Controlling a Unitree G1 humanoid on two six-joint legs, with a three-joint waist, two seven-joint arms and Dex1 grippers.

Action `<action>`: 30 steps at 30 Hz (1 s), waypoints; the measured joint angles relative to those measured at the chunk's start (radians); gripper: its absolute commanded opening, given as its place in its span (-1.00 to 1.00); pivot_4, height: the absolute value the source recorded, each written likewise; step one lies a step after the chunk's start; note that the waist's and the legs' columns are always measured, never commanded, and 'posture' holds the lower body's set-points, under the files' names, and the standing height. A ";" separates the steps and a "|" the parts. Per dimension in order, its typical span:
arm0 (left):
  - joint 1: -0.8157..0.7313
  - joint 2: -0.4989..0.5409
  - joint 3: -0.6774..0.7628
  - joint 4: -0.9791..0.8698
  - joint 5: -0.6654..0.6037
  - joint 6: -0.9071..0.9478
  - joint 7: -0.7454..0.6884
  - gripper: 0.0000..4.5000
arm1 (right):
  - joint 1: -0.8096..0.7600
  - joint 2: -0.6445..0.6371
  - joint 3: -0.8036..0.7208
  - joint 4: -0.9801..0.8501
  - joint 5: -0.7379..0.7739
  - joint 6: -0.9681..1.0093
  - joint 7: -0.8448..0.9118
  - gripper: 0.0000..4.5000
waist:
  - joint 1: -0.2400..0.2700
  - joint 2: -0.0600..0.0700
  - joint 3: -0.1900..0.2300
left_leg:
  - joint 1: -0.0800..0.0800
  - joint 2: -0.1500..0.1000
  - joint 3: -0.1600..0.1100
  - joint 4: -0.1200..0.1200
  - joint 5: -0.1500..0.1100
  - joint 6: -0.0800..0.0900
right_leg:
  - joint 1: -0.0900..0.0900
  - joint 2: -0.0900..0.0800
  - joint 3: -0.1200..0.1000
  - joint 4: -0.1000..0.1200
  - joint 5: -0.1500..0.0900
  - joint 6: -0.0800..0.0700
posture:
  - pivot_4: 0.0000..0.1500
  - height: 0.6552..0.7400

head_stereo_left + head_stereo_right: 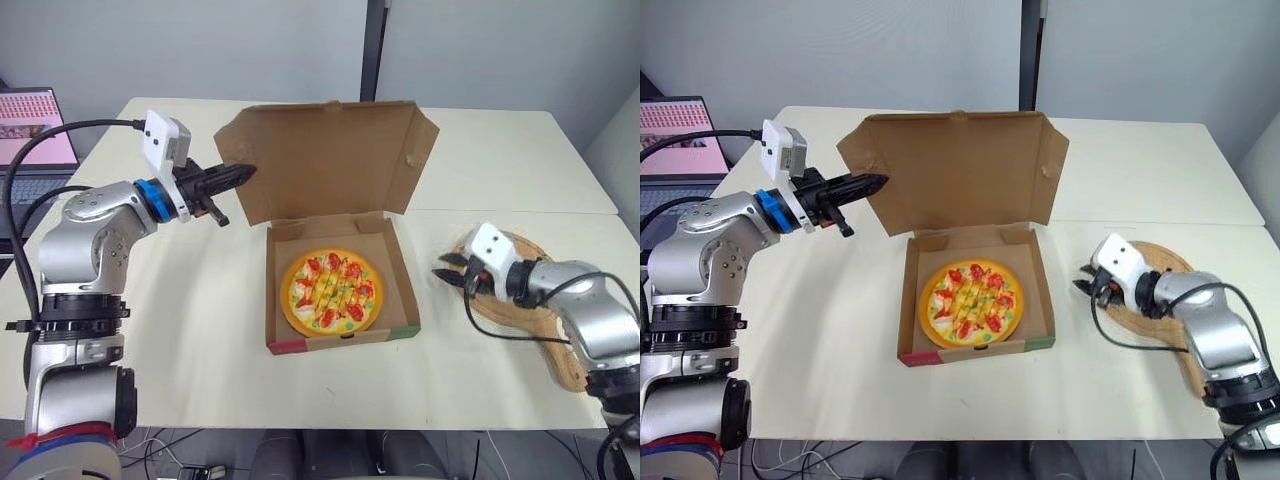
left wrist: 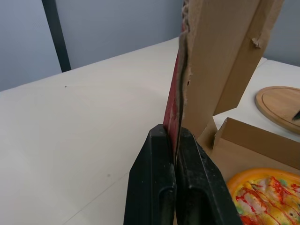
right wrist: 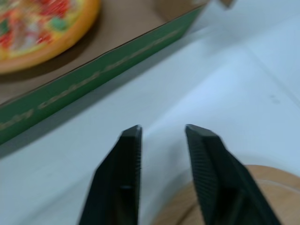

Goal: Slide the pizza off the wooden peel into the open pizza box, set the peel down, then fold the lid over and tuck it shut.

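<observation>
- Pizza: lay flat inside the base of the pizza box, near the middle of the table.
- Lid: stood upright behind the base, brown inner face forward.
- Left gripper: at the lid's left edge. The left wrist view showed its fingers closed tight on the cardboard, one on each face.
- Right gripper: low, between the box and the wooden peel. The right wrist view showed its fingers parted, holding nothing, aimed at the box's green side wall, above the peel's rim.
- Wooden peel: flat on the table, right of the box, not touching it.
- Laptop: open, far left.
</observation>
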 measured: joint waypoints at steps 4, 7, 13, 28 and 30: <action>-0.028 -0.022 -0.005 0.042 0.004 -0.017 -0.038 -1.00 | 0.067 0.003 0.047 -0.117 0.017 0.022 0.033 -0.99 | 0.002 0.000 0.000 | 0.000 0.000 -0.001 0.000 0.000 0.000 | 0.000 0.000 0.000 0.000 0.000 0.000 | 1.00 0.84; -0.032 -0.035 -0.006 0.064 0.007 -0.042 -0.070 -1.00 | 0.099 0.008 0.066 -0.197 0.044 0.068 0.041 -0.99 | 0.002 0.000 0.000 | 0.000 0.000 -0.001 0.001 0.000 -0.001 | 0.000 0.000 0.000 0.000 0.000 0.000 | 1.00 0.84; -0.058 -0.040 -0.006 0.110 0.011 -0.076 -0.126 -1.00 | 0.124 0.029 0.094 -0.325 0.079 0.169 0.020 -0.99 | 0.001 0.000 0.000 | 0.000 0.001 -0.001 0.001 0.000 -0.001 | 0.000 0.001 0.000 0.001 0.000 0.000 | 1.00 0.84; -0.047 -0.037 0.004 0.141 0.026 -0.125 -0.153 -1.00 | 0.038 0.065 -0.105 -0.270 0.145 0.211 -0.107 0.01 | 0.001 -0.001 -0.001 | 0.000 0.001 -0.001 0.001 0.000 0.000 | 0.001 0.001 -0.001 0.001 0.000 0.000 | 1.00 0.84; -0.030 -0.034 0.007 0.111 0.026 -0.123 -0.139 -1.00 | 0.005 0.110 -0.138 -0.250 0.158 0.216 -0.155 0.31 | -0.001 -0.001 -0.001 | 0.000 0.002 -0.001 0.001 0.000 -0.001 | 0.000 0.001 0.000 0.002 0.000 0.000 | 1.00 0.84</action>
